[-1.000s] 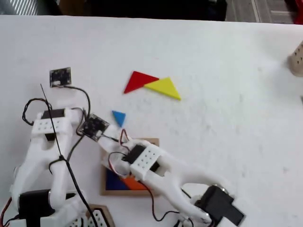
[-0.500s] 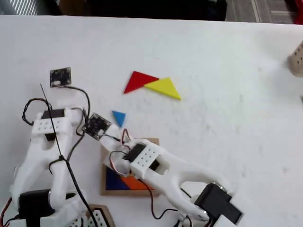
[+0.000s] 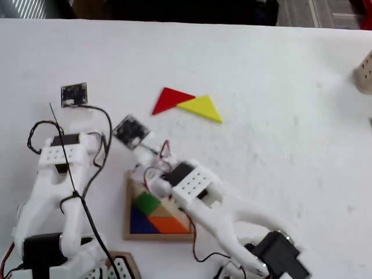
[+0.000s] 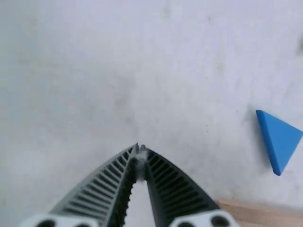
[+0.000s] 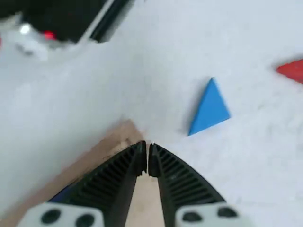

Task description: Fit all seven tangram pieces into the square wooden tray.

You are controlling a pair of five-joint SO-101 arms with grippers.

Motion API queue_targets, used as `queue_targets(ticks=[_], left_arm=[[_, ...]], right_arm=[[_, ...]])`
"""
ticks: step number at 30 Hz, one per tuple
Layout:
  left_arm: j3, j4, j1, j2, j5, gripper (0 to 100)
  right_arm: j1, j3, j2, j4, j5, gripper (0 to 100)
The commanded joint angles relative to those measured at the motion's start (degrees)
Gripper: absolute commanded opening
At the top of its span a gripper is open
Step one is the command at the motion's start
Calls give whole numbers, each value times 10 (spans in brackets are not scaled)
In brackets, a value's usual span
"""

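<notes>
The square wooden tray point(image 3: 129, 235) lies near the table's front and holds a green piece point(image 3: 147, 203), a dark blue piece point(image 3: 139, 221) and an orange piece point(image 3: 171, 224). A red triangle point(image 3: 170, 99) and a yellow triangle point(image 3: 202, 107) touch each other farther back. My right gripper point(image 5: 146, 149) is shut and empty over the tray's far corner point(image 5: 111, 138), with a small blue triangle point(image 5: 210, 109) just beyond it. My left gripper point(image 4: 138, 152) is shut and empty on bare table, the blue triangle point(image 4: 279, 139) off to its side.
The right arm point(image 3: 197, 192) reaches across the tray's right half. The left arm point(image 3: 58, 157) stands left of the tray with loose cables point(image 3: 104, 125). A pale perforated object point(image 3: 365, 72) sits at the far right edge. The table's right half is open.
The right arm has swung away from the tray's middle toward the far side, uncovering the green piece. Its wrist now hides the blue triangle in the high view. The left arm is still.
</notes>
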Motion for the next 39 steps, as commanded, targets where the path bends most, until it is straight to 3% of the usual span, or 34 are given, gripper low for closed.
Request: queue_targets(ticks=[1,7,14,25,39], left_arm=[[-20,-12,-11,0,2,21],[-18,-27,-37,0,6,99],[-18,-27,-37,0,6,154],[-18,-27,-37,0,6,154],[-18,-27,-37,0,5,154]], right_arm=[[44,-47,-33,-2,-4,22],[44,-81,52,-49,-4,39],[45,-181,186,-54,-2,213],[97,-262,279,-45,1,212],[82,-299,282,78,-3,212]])
